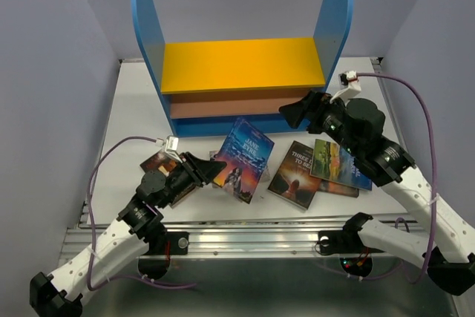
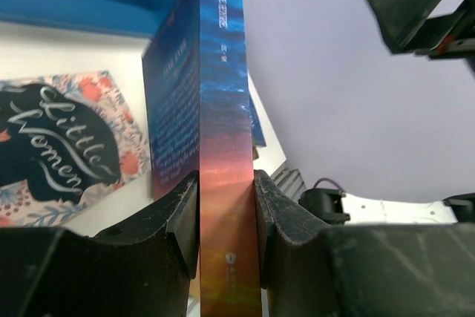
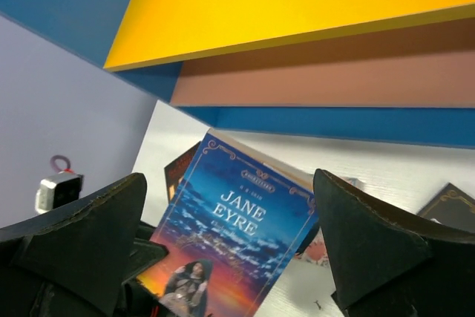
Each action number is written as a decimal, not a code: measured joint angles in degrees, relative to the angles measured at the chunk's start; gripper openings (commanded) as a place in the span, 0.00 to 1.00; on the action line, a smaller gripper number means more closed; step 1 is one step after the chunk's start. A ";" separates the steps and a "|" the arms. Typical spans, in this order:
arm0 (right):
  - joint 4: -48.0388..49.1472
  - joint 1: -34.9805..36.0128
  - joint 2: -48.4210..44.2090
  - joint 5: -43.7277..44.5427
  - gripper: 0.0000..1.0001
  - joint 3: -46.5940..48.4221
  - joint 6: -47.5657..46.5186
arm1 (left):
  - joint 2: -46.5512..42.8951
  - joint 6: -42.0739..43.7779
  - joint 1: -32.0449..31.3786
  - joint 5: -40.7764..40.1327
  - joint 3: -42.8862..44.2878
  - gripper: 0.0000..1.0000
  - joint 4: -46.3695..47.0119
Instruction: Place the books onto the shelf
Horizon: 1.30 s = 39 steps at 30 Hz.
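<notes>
My left gripper (image 1: 214,168) is shut on the spine edge of a blue-and-orange Jane Eyre book (image 1: 242,155), holding it upright and tilted above the table in front of the shelf (image 1: 241,64). In the left wrist view both fingers (image 2: 182,213) press the book's spine (image 2: 223,146). My right gripper (image 1: 298,111) hangs open by the shelf's lower right, empty, and faces the book's cover (image 3: 237,235). A brown book (image 1: 297,174) and a green landscape book (image 1: 338,162) lie flat at the right. A Little Women book (image 2: 59,154) lies under the held one.
A dark book (image 1: 158,161) lies partly under my left arm. The shelf's yellow top board (image 3: 297,5), brown middle board (image 3: 334,72) and blue base (image 3: 349,124) stand just behind the held book. Purple walls close in both sides.
</notes>
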 measured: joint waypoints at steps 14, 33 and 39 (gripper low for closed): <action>-9.60 0.00 -10.10 17.77 1.00 -1.31 1.11 | 5.97 0.24 -0.04 -0.31 17.40 0.00 1.16; -13.79 0.00 -11.89 19.06 1.00 -3.58 3.04 | 21.49 2.23 0.02 -15.98 36.06 0.00 -2.47; -14.56 0.00 -12.09 19.04 1.00 -3.63 3.04 | 21.92 2.27 0.00 -16.24 36.57 0.00 -2.25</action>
